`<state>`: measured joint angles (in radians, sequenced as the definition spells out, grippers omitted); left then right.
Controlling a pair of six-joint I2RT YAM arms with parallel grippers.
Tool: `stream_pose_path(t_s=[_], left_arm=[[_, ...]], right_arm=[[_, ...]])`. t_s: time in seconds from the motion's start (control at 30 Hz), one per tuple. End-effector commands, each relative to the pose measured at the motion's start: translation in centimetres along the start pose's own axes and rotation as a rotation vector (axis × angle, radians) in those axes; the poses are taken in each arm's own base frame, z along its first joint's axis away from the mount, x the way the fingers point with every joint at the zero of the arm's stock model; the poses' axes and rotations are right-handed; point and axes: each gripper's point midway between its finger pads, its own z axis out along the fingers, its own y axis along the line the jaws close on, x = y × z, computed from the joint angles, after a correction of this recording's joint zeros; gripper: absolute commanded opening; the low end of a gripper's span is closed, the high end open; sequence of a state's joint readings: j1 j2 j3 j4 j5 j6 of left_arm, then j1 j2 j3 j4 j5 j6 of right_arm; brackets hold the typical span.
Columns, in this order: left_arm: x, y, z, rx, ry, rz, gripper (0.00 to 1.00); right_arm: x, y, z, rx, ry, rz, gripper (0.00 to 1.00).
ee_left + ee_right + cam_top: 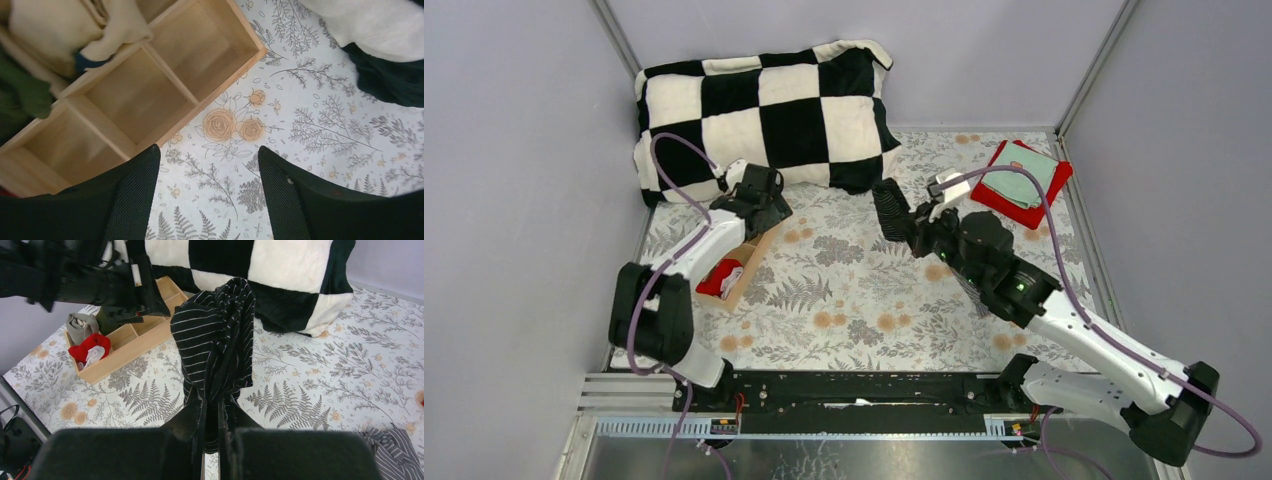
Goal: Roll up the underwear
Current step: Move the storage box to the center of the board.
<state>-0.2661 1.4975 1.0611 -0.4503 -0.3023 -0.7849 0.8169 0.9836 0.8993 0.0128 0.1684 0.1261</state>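
The grey striped underwear [395,452] was cut off by the corner of the right wrist picture, the left arm [704,240] hid most of the wooden box [749,268] from above, and the black underwear [217,350] covered the right gripper [212,412] tips.

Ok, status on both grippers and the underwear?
Right gripper shut on black underwear, held above table. Left gripper open, empty, over box. Grey underwear lying on table. Nothing in the way.
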Motion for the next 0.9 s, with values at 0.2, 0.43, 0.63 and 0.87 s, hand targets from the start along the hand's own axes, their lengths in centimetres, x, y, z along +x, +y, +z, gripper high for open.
stream_pose_path(t_s=[0.2, 0.43, 0.63, 0.87], left_arm=[[-3.5, 0.4, 4.7, -0.12, -0.116, -0.143, 0.7], [-4.0, 1.2, 6.5, -0.173, -0.131, -0.224, 0.64], [-3.0, 0.9, 8.7, -0.178, -0.081, -0.205, 0.56], [-1.0, 1.1, 9.6, -0.162, -0.019, -0.163, 0.4]], right_arm=[[1.2, -1.6, -2.9, 0.06, 0.006, 0.048, 0.0], [1.6, -1.8, -3.7, 0.065, 0.003, 0.08, 0.0], [1.4, -1.9, -4.2, 0.071, 0.003, 0.083, 0.0], [0.8, -2.2, -5.1, 0.082, -0.013, 0.09, 0.0]])
